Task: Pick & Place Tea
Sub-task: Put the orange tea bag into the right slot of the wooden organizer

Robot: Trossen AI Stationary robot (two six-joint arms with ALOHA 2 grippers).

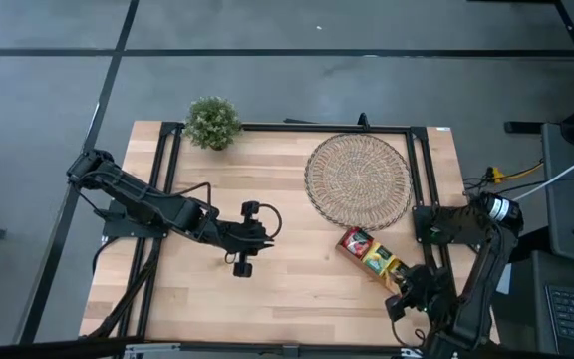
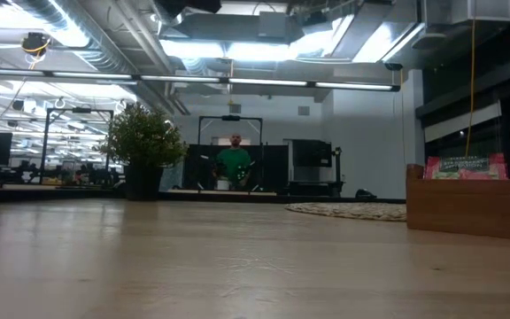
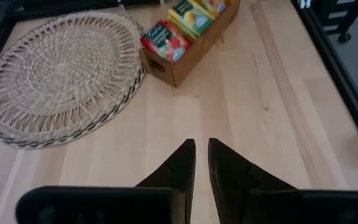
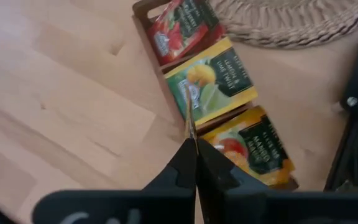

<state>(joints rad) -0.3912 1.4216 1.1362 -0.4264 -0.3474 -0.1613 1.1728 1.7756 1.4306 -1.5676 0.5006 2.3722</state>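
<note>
A long brown wooden tray lies near the table's right edge, beside the round woven mat. Tea sachets stand in it: red, green-yellow and orange-yellow. My right gripper hovers over the tray's near part, shut on one thin tea sachet seen edge-on. My left gripper hangs over the middle of the table, its fingers a narrow slit apart with nothing between them. It points toward the mat and the tray. My right gripper pinches a tea sachet between its two fingers. The fingers slant down from above. The sachet's thin edge sticks out past the fingertips, over the green-yellow sachets in the tray. Whether it touches them I cannot tell.
A small potted plant stands at the table's far left corner. A black frame rail runs along the right side, close to the tray. In the low view the tray rises at the right, and a person stands far behind the table.
</note>
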